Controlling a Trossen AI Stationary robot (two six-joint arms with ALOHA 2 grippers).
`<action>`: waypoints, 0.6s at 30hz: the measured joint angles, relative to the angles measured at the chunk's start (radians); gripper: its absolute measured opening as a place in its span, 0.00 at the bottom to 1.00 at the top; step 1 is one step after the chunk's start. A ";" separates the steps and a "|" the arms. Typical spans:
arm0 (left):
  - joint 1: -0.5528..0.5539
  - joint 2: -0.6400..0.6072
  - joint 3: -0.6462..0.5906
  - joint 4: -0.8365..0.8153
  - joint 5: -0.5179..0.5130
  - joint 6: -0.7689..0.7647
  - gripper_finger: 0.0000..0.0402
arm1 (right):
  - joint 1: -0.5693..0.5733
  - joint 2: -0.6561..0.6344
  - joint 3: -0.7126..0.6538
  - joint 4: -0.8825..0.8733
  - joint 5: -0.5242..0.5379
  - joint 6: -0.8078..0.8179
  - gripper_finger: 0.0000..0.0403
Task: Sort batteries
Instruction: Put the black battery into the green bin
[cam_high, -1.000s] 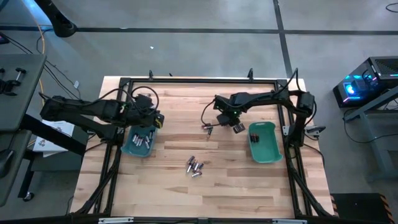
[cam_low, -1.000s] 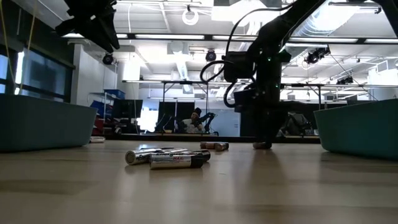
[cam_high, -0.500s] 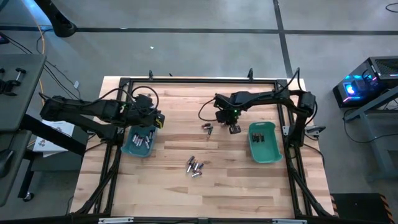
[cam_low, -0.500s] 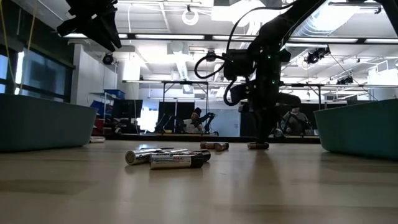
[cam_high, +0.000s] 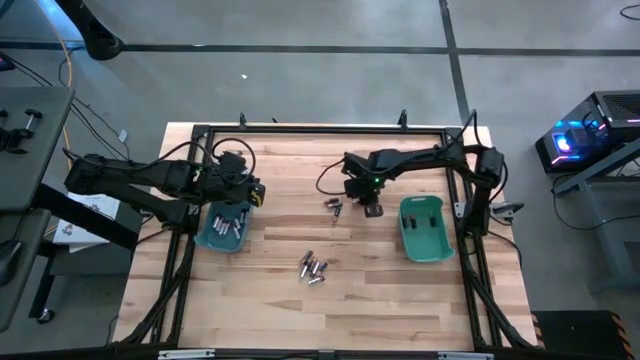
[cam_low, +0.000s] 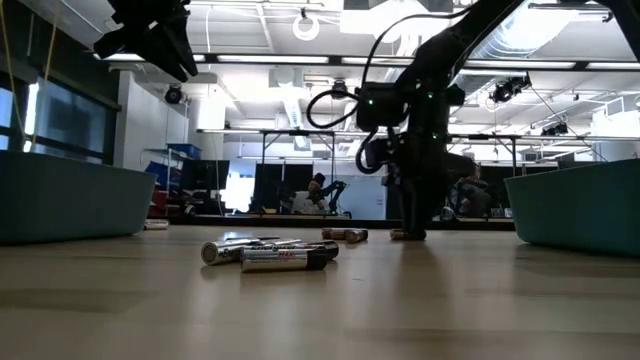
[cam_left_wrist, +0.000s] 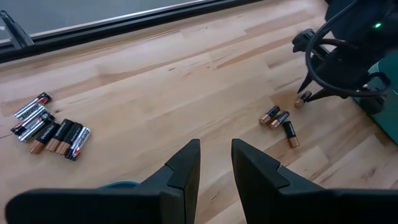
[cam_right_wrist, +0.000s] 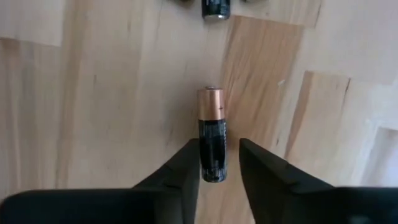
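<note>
Batteries lie on the wooden table: a cluster (cam_high: 314, 268) of silver and dark ones near the middle front, three (cam_high: 334, 206) dark ones with copper ends further back, and one more like these alone (cam_right_wrist: 212, 143). My right gripper (cam_right_wrist: 219, 143) points down over that lone battery (cam_left_wrist: 303, 98), open, one finger on each side of its dark end. My left gripper (cam_high: 255, 193) hangs high over the left teal bin (cam_high: 204, 232). Its fingers (cam_left_wrist: 216, 155) are a little apart with nothing between them. That bin holds several batteries. My right gripper comes from above with its fingers along the lone battery's two long sides at its dark end (cam_right_wrist: 211, 165). The battery lies flat on the table, copper end pointing away. A gap shows at one finger; whether the other finger (cam_right_wrist: 191, 155) touches, I cannot tell.
The right teal bin (cam_high: 440, 240), just right of my right gripper, holds a few dark batteries. A black frame (cam_high: 320, 130) runs round the table. Bare wood lies between the cluster and the near edge.
My right gripper has rolled about its own pointing line above the lone battery and edged slightly toward the table's left. The battery has stayed flat on the table.
</note>
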 joint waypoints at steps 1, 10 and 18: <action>0.000 0.000 0.000 0.000 0.000 0.000 0.21 | 0.000 0.008 0.000 0.001 0.000 0.011 0.28; 0.000 0.000 0.000 0.000 0.002 0.000 0.21 | 0.000 0.043 0.005 0.030 0.013 0.130 0.15; 0.000 0.000 0.000 0.000 0.002 0.018 0.21 | 0.005 -0.001 0.002 0.036 0.018 0.382 0.04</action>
